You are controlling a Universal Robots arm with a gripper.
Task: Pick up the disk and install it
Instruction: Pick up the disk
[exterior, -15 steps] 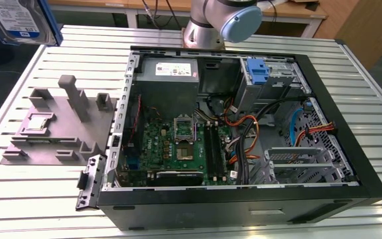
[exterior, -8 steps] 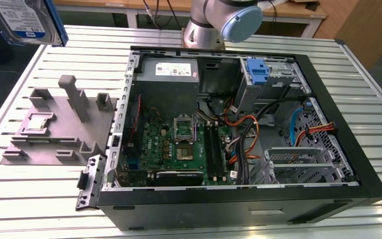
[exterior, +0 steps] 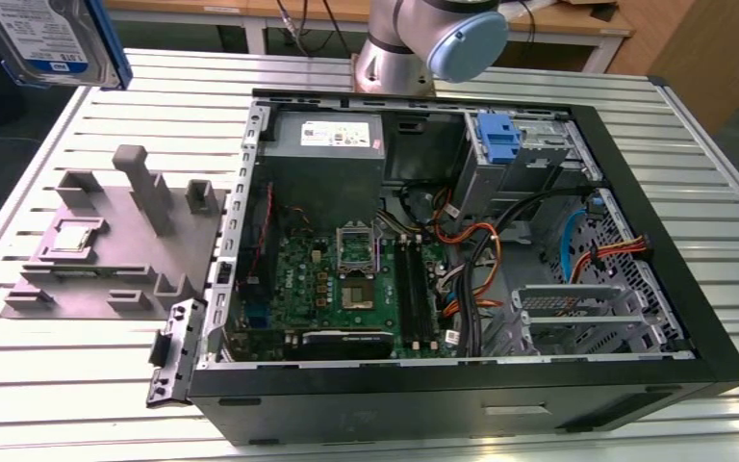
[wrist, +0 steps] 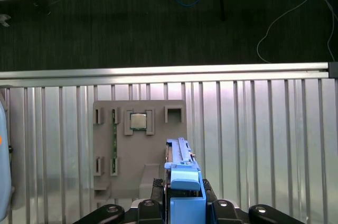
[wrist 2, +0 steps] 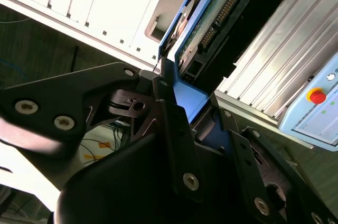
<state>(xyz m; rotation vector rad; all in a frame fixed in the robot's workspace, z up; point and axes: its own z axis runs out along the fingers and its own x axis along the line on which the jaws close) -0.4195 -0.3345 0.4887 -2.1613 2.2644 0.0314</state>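
1. At the exterior view's left, the disk [exterior: 55, 38] hangs in the air above the grey fixture [exterior: 126, 241], so it is picked up.
2. The gripper [wrist: 182, 195] is clamped onto its blue frame [wrist 2: 191, 99].
3. Rightward, the open computer case [exterior: 716, 356] waits, and its drive cage [exterior: 584, 313] looks empty; installing remains.

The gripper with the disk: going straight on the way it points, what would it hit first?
Most likely the grey fixture on the slatted table, near its edge; the gripper, shut on the disk, points down at it. Depth is unclear.
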